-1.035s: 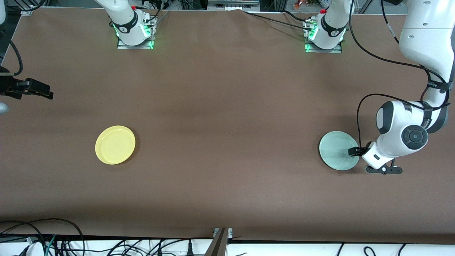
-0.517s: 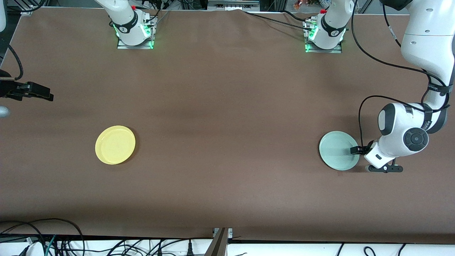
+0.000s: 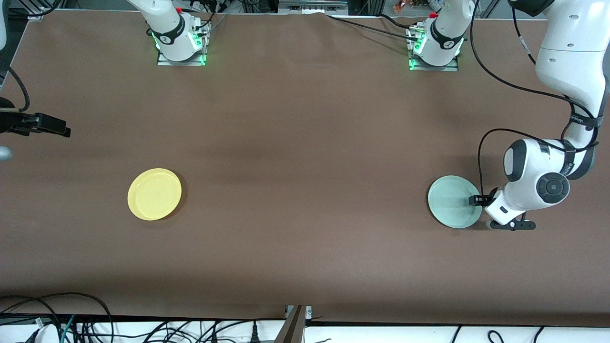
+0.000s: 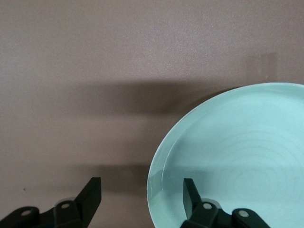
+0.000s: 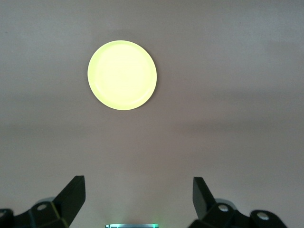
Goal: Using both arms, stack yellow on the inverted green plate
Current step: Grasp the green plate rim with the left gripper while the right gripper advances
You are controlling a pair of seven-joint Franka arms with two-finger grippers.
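The pale green plate (image 3: 452, 202) lies toward the left arm's end of the table, hollow side up. My left gripper (image 3: 476, 200) is low at the plate's edge. In the left wrist view the left gripper (image 4: 141, 186) is open and straddles the rim of the green plate (image 4: 237, 156), one finger over the inside and one over bare table. The yellow plate (image 3: 154, 194) lies flat toward the right arm's end. My right gripper (image 3: 64, 130) hangs open over the table's end, apart from the yellow plate (image 5: 122, 75), with nothing between the right gripper's (image 5: 138, 184) fingers.
The brown table cover (image 3: 305, 157) spreads wide between the two plates. Both arm bases (image 3: 180, 43) stand along the table's edge farthest from the front camera. Loose cables (image 3: 143, 328) lie past the nearest edge.
The left arm's wrist has shifted slightly, keeping its fingers at the green plate's rim. The right gripper has drifted a little at the table's end. Neither plate has moved.
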